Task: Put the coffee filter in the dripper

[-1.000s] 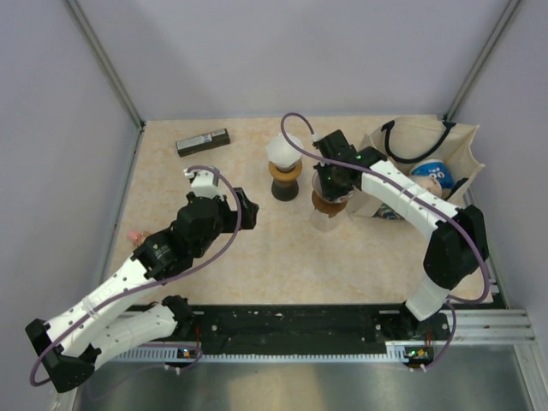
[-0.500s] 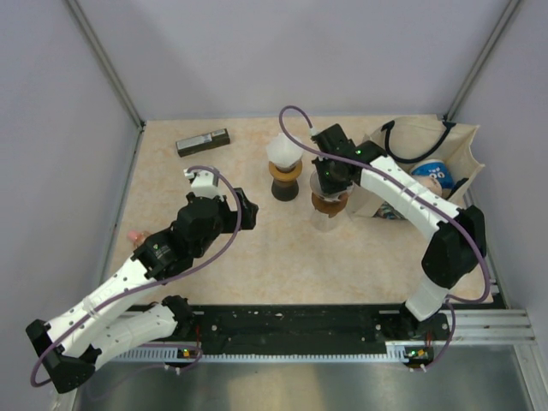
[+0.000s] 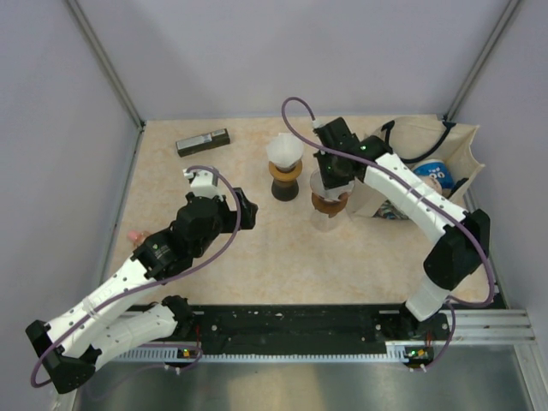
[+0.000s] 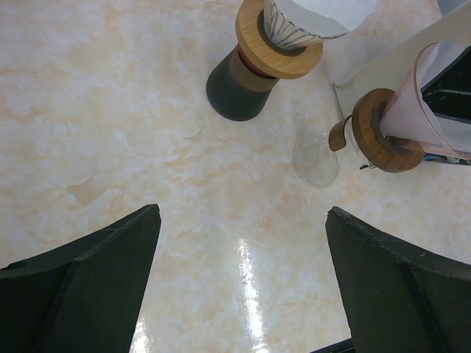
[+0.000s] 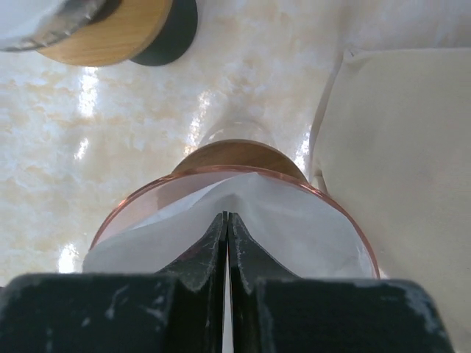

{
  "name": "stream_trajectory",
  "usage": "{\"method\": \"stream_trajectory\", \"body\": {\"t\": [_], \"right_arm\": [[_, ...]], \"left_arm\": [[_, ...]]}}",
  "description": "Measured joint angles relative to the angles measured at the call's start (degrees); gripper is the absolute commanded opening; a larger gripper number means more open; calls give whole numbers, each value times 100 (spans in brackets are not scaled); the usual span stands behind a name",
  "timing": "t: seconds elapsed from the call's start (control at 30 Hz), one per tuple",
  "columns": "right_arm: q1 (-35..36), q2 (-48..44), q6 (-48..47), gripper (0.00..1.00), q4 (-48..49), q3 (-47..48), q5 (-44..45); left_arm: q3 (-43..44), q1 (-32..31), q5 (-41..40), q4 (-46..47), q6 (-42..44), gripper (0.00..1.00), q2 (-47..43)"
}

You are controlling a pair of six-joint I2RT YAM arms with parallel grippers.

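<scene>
**Paper cone resting in the pink dripper**

The right claw [image 5: 227, 215] is clenched, its tips pressed flat together. The white coffee filter [image 5: 294, 228] stays down as those tips rise, so I judge the claw is grasping nothing. Just below the tips, the filter already lies inside the pink dripper [image 5: 147, 195], spread against the cone's wall. Under that sits a wooden collar [image 5: 235, 154] on clear glass.

Close beside the claw on one side is a cloth bag [image 5: 397, 147]. On the other side, apart from the pink one, stands a second dripper [image 5: 96, 29] on a dark base.

The filter should handle as very light, limp paper that creases or tears easily. The sensible hold is a gentle pinch at the rim or seam, never the thin side wall. The dripper looks tall and lightly perched, so any sideways drag on the paper could tip it.

Well away from the right claw, the left claw [image 4: 243, 213] is released and spread wide over the counter [image 4: 110, 110], holding nothing.
</scene>
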Motion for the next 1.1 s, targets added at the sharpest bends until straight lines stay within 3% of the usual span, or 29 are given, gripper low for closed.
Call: {"method": "stream_trajectory", "body": {"t": [0.13, 0.2, 0.3, 0.33, 0.37, 0.53, 0.73, 0.9, 1.1], "right_arm": [[0, -118, -4, 4, -90, 256, 70], [0, -264, -2, 12, -96, 363, 146], [0, -660, 22, 53, -57, 396, 326], [0, -857, 28, 81, -13, 378, 389], [0, -1071, 26, 99, 50, 348, 450], [31, -3220, 160, 99, 1263, -1161, 1187], [31, -5167, 304, 99, 1698, -2664, 2199], [31, -6041, 295, 99, 1875, -3228, 2258], [31, -6395, 304, 99, 1871, -3576, 2015]], "left_arm": [[0, 7, 13, 0, 0, 99, 0], [0, 9, 22, 0, 0, 99, 0], [0, 17, 59, -4, 0, 99, -31], [0, 20, 63, -2, 0, 99, -52], [0, 20, 68, -4, 0, 99, -70], [0, 28, 31, -210, -76, 99, -216], [0, 46, -227, -658, -313, 99, -474], [0, 61, -490, -1189, -614, 99, -719], [-81, 61, -778, -1685, -966, 99, -1078]]}}
